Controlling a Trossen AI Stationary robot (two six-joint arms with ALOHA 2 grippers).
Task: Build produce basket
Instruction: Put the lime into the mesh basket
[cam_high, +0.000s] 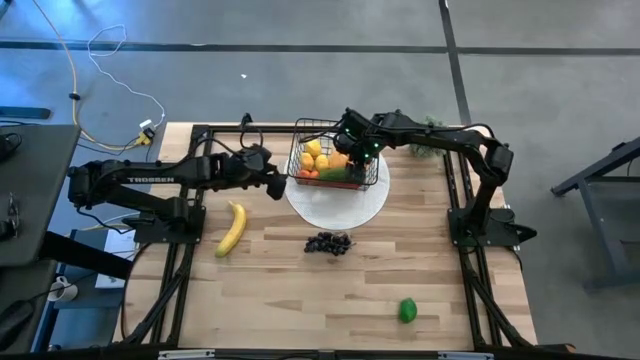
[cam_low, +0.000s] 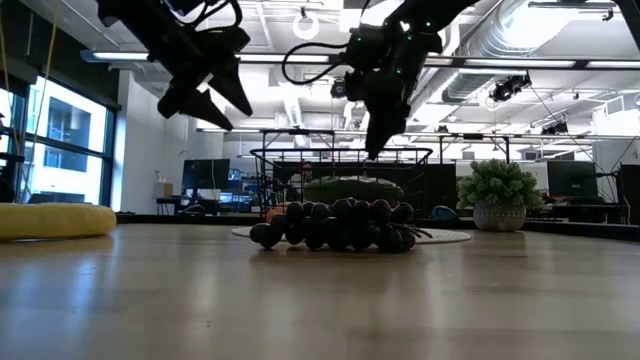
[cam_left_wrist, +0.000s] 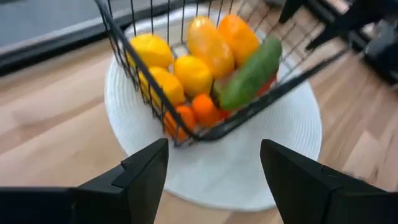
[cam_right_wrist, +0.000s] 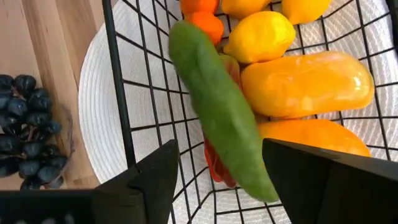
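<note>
The black wire basket (cam_high: 302, 150) stands on a round white plate (cam_high: 340, 206) at the table's far middle. It holds lemons, oranges, a mango (cam_right_wrist: 308, 84) and a green cucumber (cam_right_wrist: 214, 106) lying slantwise on top of them. My right gripper (cam_right_wrist: 217, 180) hangs open just above the basket, one finger on each side of the cucumber's end, apart from it. My left gripper (cam_left_wrist: 214, 174) is open and raised, left of the basket and facing it. A yellow banana (cam_high: 232, 228), dark grapes (cam_high: 328, 243) and a green pepper (cam_high: 408, 310) lie on the table.
A green bushy plant (cam_high: 430, 135) stands at the far edge behind the right arm. The grapes (cam_low: 335, 225) lie just near of the plate, the banana (cam_low: 50, 220) to the left of them. The pepper is alone near the table's near right corner.
</note>
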